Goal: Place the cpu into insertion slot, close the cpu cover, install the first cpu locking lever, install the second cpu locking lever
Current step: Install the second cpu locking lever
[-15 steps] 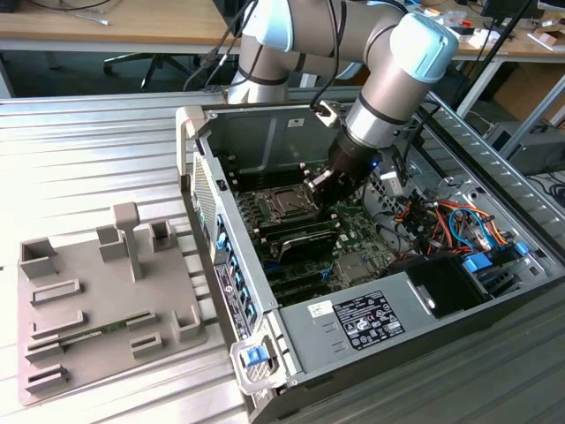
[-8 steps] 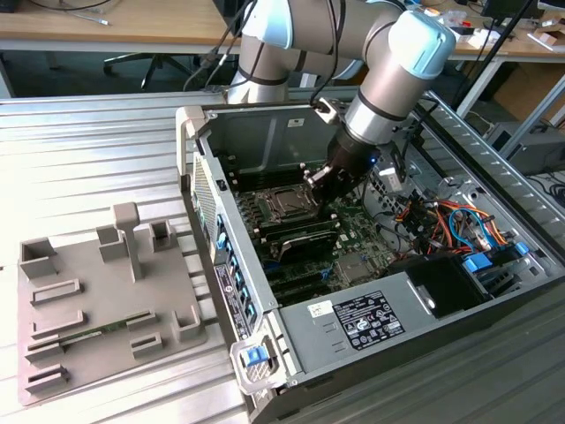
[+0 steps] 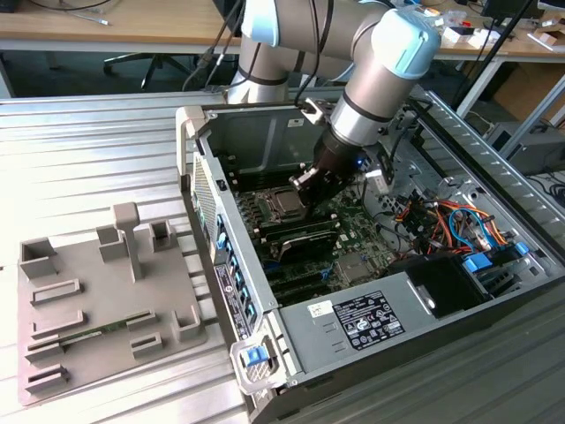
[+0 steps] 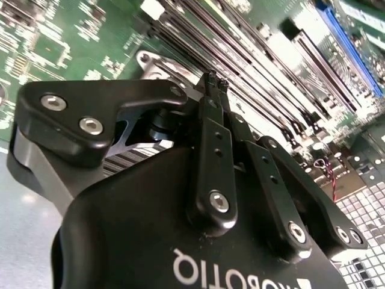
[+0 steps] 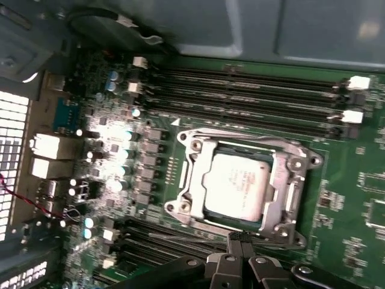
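Hovering: gripper [image 5: 240, 239], fingers pressed together on nothing, tips just beside cpu cover [image 5: 287, 194] edge; cover lies flat around seated cpu [image 5: 236, 185], mid-motherboard [image 5: 355, 198].

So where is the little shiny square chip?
The small silver-grey square cpu sits in its motherboard socket, framed by the silvery metal cpu cover, beside the end effector.

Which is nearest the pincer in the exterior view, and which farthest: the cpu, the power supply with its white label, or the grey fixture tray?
1. cpu: in its socket, just beside the pincer.
2. power supply: near end of the case.
3. grey fixture tray: outside the case, at the view's left.
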Robot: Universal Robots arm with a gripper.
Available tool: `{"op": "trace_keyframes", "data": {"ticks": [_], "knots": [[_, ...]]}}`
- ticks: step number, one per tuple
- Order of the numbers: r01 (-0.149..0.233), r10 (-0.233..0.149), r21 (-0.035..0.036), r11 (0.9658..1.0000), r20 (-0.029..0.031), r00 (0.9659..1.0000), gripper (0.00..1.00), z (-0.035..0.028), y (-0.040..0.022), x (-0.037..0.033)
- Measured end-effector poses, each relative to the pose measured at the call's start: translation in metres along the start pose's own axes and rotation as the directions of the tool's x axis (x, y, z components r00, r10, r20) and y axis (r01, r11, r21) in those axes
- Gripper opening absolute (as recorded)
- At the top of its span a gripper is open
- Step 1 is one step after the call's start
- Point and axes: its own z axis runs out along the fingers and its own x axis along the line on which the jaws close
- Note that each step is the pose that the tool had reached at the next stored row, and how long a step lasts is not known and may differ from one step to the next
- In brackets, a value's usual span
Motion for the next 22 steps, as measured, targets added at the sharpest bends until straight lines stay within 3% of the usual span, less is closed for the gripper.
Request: {"op": "trace_keyframes", "data": {"ticks": [14,18,22], "knots": [[0.001,-0.001,-0.0049,1.0000,0.0014,1.0000,0.11,0.0084,0.0084,0.0462],[0.002,-0.002,-0.0067,1.0000,0.0019,1.0000,0.11,0.0100,0.0096,0.0524],[0.005,-0.005,-0.0079,1.0000,0.0018,1.0000,0.11,0.0108,0.0113,0.0533]]}}
